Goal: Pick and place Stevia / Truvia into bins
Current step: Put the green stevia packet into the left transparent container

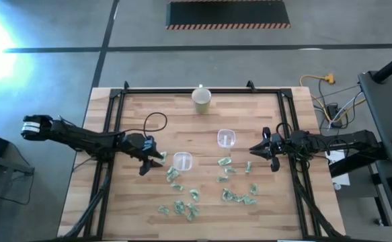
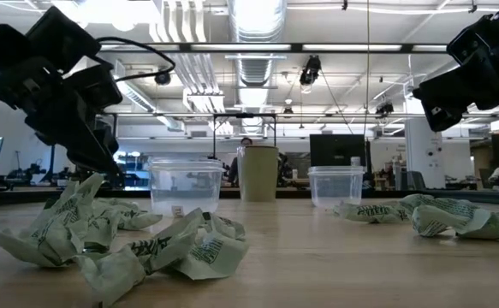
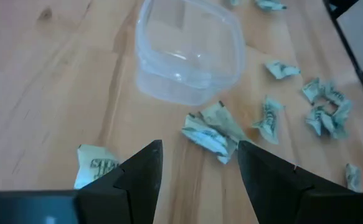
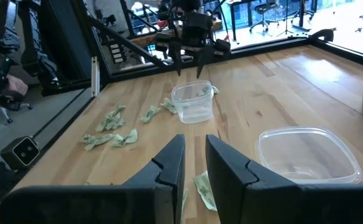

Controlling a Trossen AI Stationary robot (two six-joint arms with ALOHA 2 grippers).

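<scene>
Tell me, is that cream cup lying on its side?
No, the cream cup stands upright on the table, between the two clear bins.

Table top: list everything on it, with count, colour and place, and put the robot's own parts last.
packets: many, too small for an exact count, pale green and white, crumpled, scattered over the near half of the table between the two arms; none visibly inside a bin.
bins: two, clear plastic, square with rounded corners; one near the left arm, the other closer to the right arm.
cup: one, cream, round, upright at the far edge, centre.
table: one, light wood with a dark frame.
left tool: dark, fingers open, above packets beside the nearer bin, holding nothing.
right tool: dark, fingers narrowly apart, empty, above the table right of the other bin.
</scene>
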